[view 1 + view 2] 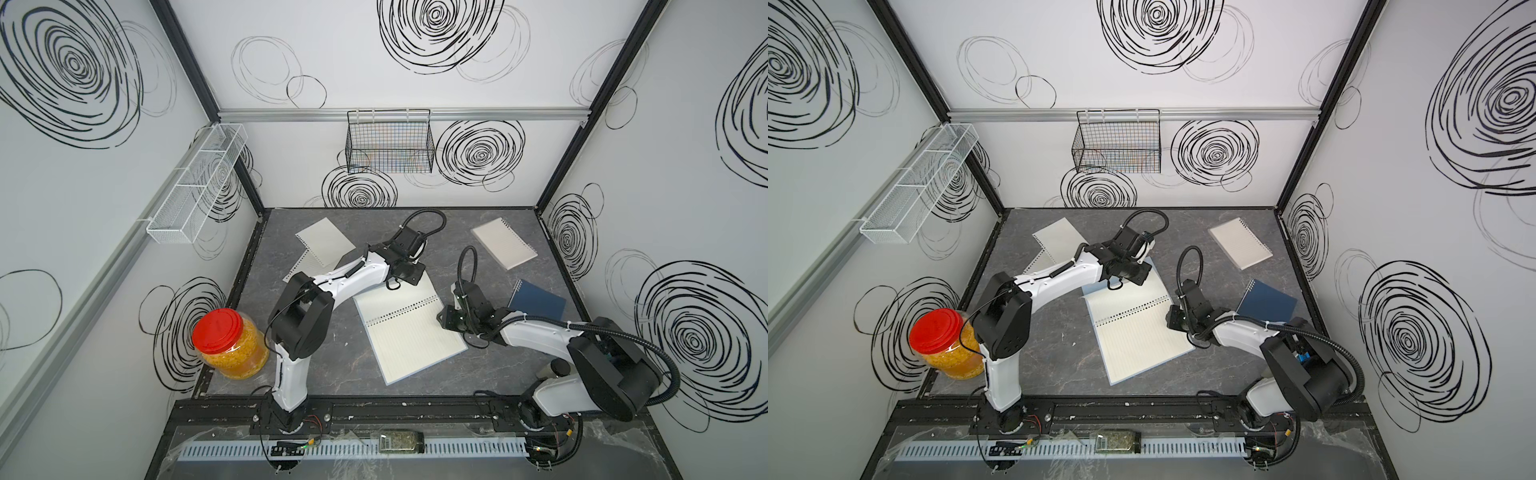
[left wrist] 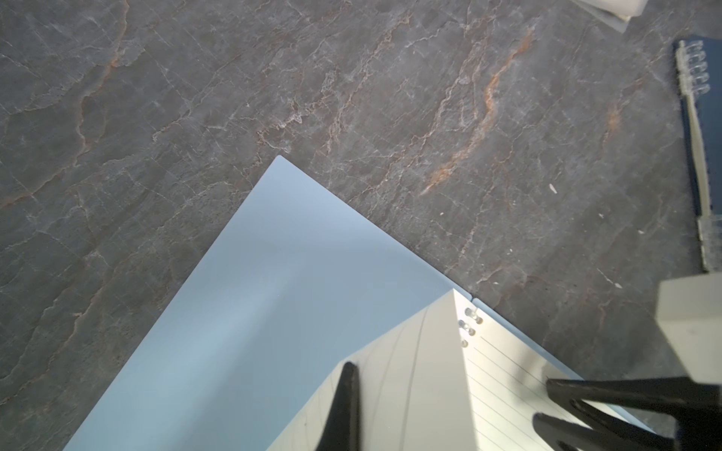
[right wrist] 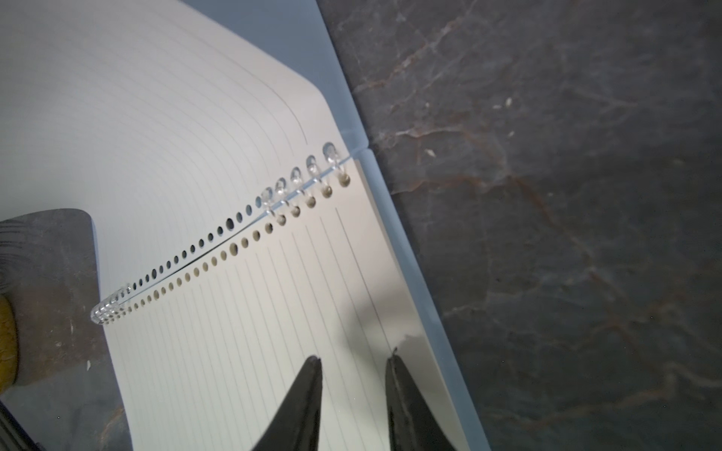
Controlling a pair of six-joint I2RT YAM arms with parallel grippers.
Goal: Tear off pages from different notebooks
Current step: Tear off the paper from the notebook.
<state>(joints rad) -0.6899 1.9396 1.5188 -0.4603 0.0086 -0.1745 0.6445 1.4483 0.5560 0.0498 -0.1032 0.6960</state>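
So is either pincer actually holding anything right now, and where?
The left pincer is shut on a cream lined page of the open light-blue notebook, by its edge. The right pincer is open, empty.

The bench [image 1: 324, 365] is dark grey marble veined with white and rust-orange. The open notebook [image 1: 411, 336] has a light-blue cover and cream pages ruled with thin grey lines; its raised page [image 2: 410, 371] is the same cream. The second notebook [image 1: 540, 301] is navy. The jar [image 1: 237, 357] shows yellow-orange under a red lid [image 1: 218, 330]. The walls [image 1: 332, 41] are white with black scribbled swirls.
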